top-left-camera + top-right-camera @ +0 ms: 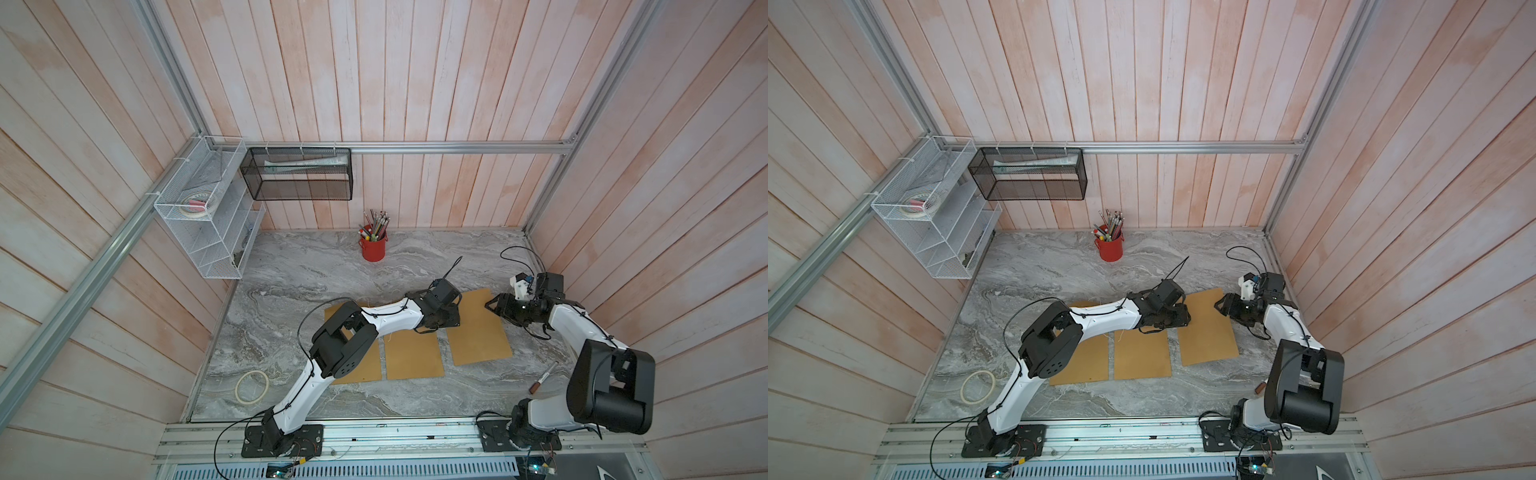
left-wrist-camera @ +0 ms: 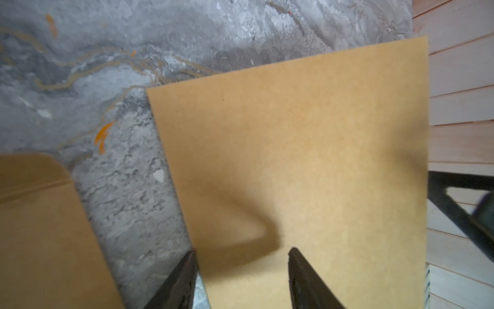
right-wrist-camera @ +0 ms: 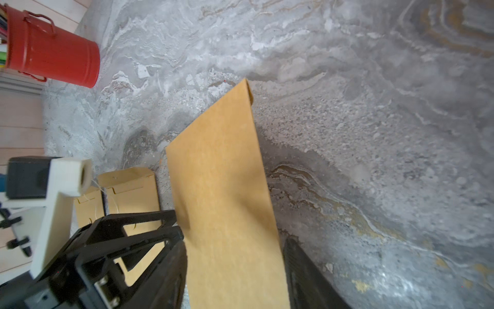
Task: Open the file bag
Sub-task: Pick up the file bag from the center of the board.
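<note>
- Your left end effector (image 2: 242, 256) is open above the left edge of the file bag (image 1: 478, 336). One finger is over the bare desk (image 1: 311, 270), the other over the kraft paper.
- Your right end effector (image 3: 235, 240) is turned on its side at the bag's far right corner. Its jaws are apart and the bag's edge runs between them; you can't see either finger pressing the paper.
- Nearest you, a marker (image 1: 543, 376) lies on the right side of the desk, and a roll of tape (image 1: 252, 386) lies flat on the left.
- Next you have three kraft bags in a row. The left file bag (image 1: 368, 370), partly under the left arm (image 1: 386, 316), and the middle file bag (image 1: 413, 355) lie square, flaps and strings up.
- The file bag is the rightmost one, skewed, plain face up, between your two end effectors. Its right side looks lifted off the desk, with shadow beneath.
- Farther back, a red bucket (image 1: 373, 249) full of pencils (image 1: 376, 222) stands close to the back wall.
- Above the far left corner, a white wire shelf (image 1: 199, 232) and a black mesh basket (image 1: 299, 174) hang on the walls.
</note>
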Robot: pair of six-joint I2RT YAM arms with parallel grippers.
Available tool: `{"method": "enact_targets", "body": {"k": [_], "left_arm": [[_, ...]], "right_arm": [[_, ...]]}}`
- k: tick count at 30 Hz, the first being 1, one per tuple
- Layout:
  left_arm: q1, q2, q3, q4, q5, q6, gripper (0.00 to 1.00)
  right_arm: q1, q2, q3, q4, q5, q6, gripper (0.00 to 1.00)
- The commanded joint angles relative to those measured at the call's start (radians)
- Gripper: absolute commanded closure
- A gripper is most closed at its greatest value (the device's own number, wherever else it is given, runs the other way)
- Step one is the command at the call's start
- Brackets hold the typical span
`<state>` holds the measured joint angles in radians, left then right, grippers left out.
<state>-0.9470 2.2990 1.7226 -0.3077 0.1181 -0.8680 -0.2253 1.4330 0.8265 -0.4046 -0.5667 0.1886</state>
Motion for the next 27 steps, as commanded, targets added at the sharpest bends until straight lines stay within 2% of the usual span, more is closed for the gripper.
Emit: {"method": "enact_targets", "body": {"k": [1,10,22,26,27], "left_arm": [[-0.016,0.081,-0.030,0.006,0.044,-0.007,0.43],[-0.016,0.080,-0.038,0.034,0.053,-0.014,0.43],[-0.016,0.076,-0.050,0.051,0.059,-0.017,0.43],[-0.016,0.062,-0.067,0.072,0.063,-0.023,0.43],[0.013,0.052,-0.078,0.087,0.065,-0.027,0.42]], "right_arm": [[0.018,-0.017,0.021,-0.097,-0.108,-0.006,0.45],[0.029,-0.035,0.042,-0.162,-0.095,-0.013,0.64],[0.060,-0.054,0.062,-0.202,-0.067,-0.007,0.71],[0.059,-0.046,0.069,-0.197,-0.056,-0.004,0.85],[0.060,-0.050,0.069,-0.194,-0.049,-0.002,0.90]]}}
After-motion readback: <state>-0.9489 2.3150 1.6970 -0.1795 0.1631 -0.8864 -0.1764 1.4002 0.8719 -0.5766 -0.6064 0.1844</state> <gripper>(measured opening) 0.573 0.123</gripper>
